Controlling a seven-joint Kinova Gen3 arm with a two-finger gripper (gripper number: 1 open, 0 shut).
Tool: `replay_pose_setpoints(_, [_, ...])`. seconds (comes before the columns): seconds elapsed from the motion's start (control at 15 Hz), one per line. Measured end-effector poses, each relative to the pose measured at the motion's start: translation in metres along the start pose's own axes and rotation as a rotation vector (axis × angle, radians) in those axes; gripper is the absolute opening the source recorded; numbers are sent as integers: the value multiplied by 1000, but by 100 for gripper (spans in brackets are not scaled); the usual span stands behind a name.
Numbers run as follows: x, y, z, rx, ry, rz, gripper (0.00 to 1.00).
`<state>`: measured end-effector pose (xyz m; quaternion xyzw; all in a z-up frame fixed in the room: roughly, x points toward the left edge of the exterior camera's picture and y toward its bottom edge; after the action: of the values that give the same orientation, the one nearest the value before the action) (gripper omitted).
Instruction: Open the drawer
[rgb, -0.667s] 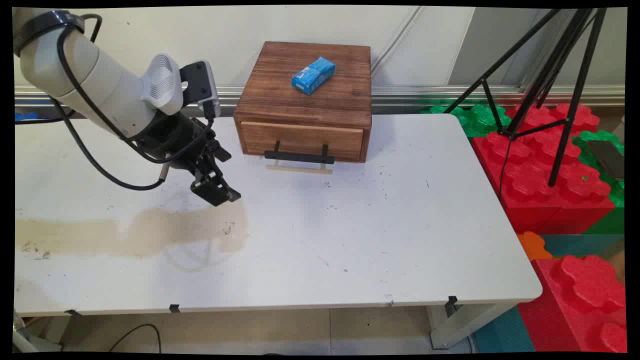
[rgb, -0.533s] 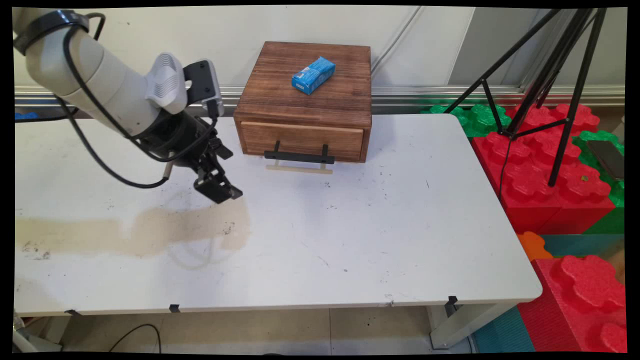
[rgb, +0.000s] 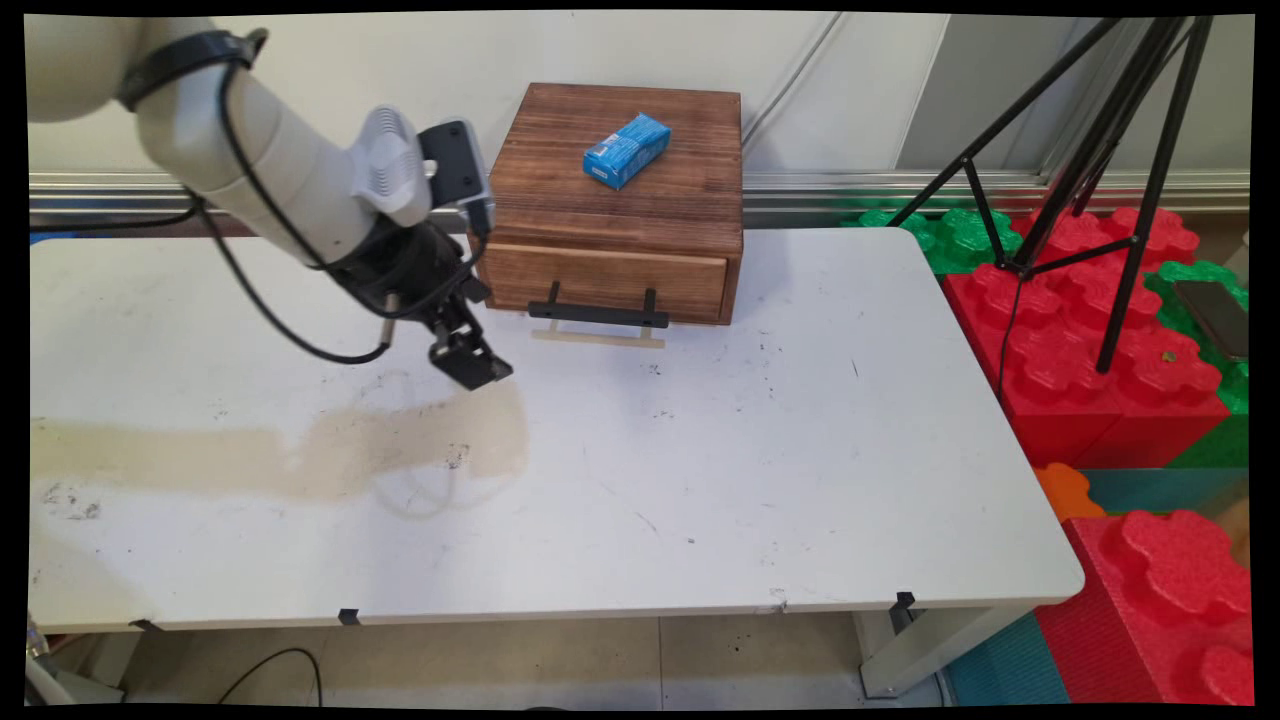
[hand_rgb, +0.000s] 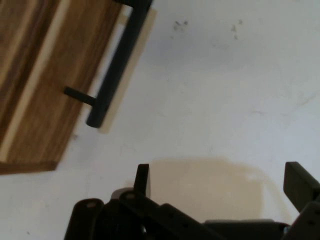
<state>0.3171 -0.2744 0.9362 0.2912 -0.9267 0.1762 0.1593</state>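
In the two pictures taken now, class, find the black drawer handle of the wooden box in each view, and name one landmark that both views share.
Main view: the black drawer handle runs level along the front of the wooden box, just above centre, right of the gripper.
Hand view: the handle slants down from the top edge, upper left, beside the box front.
Shared landmark: the wooden box on the table.

arm (rgb: 270, 165): white, rounded | cables (rgb: 270, 310): black, looped | wrist: ribbed white housing | gripper (rgb: 470, 365): black two-finger linkage
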Motion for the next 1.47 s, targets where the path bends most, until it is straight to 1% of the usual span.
replay_pose_setpoints(0.27, [13, -8, 16, 30, 0, 8, 100])
replay_pose_setpoints(0.4, [21, -16, 30, 48, -7, 17, 100])
replay_pose_setpoints(0.73, [34, -33, 64, 72, -13, 47, 100])
replay_pose_setpoints(1.07, [46, -43, 105, 71, 5, 89, 100])
replay_pose_setpoints(1.47, [54, -48, 137, 58, 27, 124, 100])
